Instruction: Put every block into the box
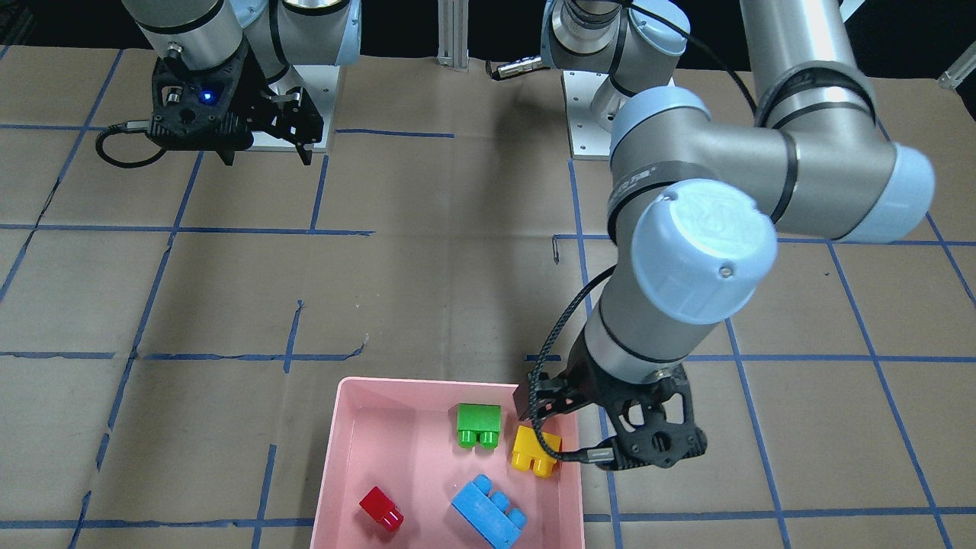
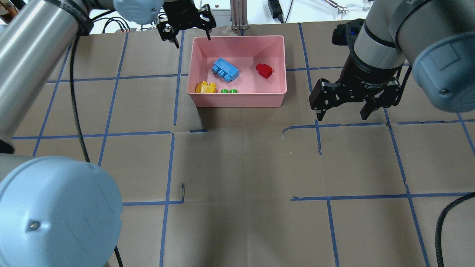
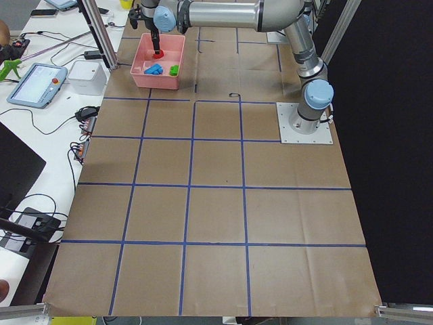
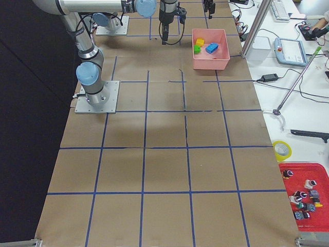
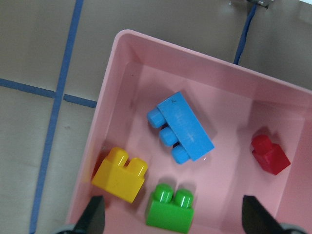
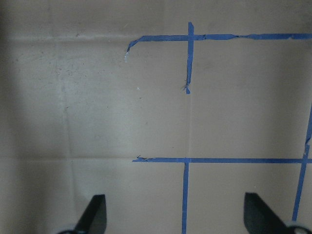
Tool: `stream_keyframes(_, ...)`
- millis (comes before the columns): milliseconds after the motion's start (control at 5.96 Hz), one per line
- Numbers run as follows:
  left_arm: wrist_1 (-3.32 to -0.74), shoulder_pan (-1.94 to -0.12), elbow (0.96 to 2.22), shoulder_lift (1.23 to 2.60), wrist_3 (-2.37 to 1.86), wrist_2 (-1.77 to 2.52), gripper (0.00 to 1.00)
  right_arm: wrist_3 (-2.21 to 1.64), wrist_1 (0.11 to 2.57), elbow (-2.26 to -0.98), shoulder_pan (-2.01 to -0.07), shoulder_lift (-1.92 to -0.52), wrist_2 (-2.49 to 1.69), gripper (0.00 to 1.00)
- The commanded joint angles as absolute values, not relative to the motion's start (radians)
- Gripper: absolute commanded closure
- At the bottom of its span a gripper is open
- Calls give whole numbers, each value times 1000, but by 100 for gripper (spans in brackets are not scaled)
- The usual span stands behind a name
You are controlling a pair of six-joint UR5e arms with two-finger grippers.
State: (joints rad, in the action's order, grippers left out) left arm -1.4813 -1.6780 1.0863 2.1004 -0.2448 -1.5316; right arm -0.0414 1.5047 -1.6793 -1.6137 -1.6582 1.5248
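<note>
My left pincer (image 2: 191,40) hangs open above the box (image 2: 237,99) holding four blocks (image 2: 225,70) at top centre, right pincer (image 2: 342,116) open too.

Box (image 5: 195,61) pink; blocks green (image 5: 170,213), yellow (image 5: 119,179), blue (image 5: 189,127), red (image 5: 270,156); table (image 5: 29,44) probably brown, blue-gridded.

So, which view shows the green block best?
The left wrist view: the green block is large, both studs clear. The front view shows it whole but smaller. Overhead, the box wall hides all but its studs. Side views: a tiny spot. Right wrist: nothing.
</note>
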Motion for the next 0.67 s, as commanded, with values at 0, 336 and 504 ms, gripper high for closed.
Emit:
stream_keyframes(0,-1588,-1629,1223,1934,-3,-1648,1,-41,1505,-1675,-1614,-1658,1525,0)
stream_keyframes(336,-1585,-1525,1430,1718,167,-1641,1,-41,1509,-1666,-1614,-1658,1526,0)
stream_keyframes(504,-1586,-1531,1483,1628,152,-1640,1,-41,1509,-1666,-1614,-1658,1525,0)
